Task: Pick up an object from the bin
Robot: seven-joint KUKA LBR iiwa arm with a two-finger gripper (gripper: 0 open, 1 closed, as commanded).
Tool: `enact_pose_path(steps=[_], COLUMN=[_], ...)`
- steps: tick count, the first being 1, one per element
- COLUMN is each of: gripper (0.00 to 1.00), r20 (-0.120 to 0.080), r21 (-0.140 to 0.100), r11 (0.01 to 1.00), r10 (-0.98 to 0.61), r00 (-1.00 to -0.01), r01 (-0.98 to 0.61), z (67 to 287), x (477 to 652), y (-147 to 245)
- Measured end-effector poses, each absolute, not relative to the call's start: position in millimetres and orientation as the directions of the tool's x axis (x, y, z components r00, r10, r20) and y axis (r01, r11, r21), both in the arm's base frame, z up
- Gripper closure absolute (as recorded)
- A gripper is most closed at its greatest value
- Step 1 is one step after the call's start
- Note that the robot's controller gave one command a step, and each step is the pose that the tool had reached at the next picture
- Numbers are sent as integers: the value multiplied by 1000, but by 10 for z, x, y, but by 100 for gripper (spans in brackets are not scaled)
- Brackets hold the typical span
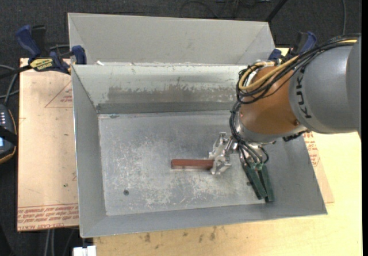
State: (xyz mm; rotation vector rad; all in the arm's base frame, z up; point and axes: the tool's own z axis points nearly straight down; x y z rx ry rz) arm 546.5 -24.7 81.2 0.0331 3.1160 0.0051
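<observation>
Looking down from the camera view, the grey metal bin (86, 134) has sloping walls and a scuffed, scratched floor, and two loose things lie in it. The arm (330, 91) comes in over the bin's right rim, a thick grey body with an orange cover (267, 111) at its wrist and a bundle of black and yellow cables (256, 79) looped round the top of that cover. Below the cover the gripper (220, 160) hangs low over the floor, a little right of the bin's middle and nearer the front wall than the back one. A flat reddish-brown stick (188, 164) lies on the floor there, running level with the front wall. Its left end points toward the left wall and its right end reaches right up to the shiny metal of the gripper, so the two look to be touching or very nearly. From where I stand I cannot tell whether the gripper is open or closed, nor whether it has any grip on the stick, which lies flat on the floor. To the gripper's right, toward the front right corner, a long dark green thing (261, 183) lies slanted near the foot of the right wall, its upper end tucked under the wrist, apart from the stick.
</observation>
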Motion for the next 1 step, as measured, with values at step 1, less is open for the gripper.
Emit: enact_pose_path(steps=[1], gripper=[100], r20=[-2], r21=[1], r11=[999], r10=[34], r00=[-999], r01=[34], z=[2064], x=[5140], y=[-277])
